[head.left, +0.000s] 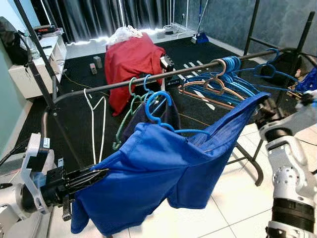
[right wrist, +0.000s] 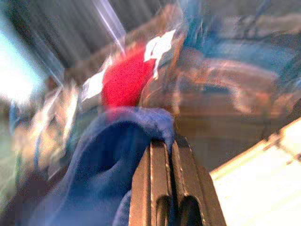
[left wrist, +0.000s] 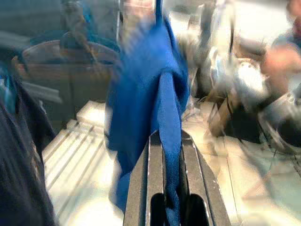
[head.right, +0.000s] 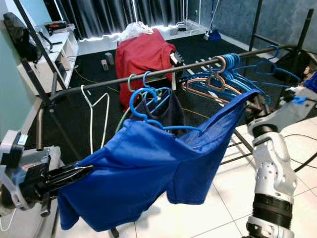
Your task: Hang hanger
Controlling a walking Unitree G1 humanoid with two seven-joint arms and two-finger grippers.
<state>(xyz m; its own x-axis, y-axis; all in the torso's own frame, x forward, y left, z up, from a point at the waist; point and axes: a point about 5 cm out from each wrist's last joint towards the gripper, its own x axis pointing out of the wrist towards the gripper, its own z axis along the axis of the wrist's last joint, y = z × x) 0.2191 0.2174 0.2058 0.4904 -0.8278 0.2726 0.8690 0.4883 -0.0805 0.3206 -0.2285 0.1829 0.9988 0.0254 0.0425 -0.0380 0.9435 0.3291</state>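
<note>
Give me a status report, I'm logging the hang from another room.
Left end effector shut on blue shorts. Right end effector shut on their other end. Blue hanger in shorts, hook beside rail, not on. Hung hangers crowd the rail.

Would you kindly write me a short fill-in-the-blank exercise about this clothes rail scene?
1. Both end effectors hold a ____ garment stretched between them.
2. The left end effector is ____ on the fabric.
3. The garment's blue hanger has its hook ____ the metal rail.
4. Behind the rail, a ____ cloth drapes over something.

Answers: blue; shut; below; red
</note>
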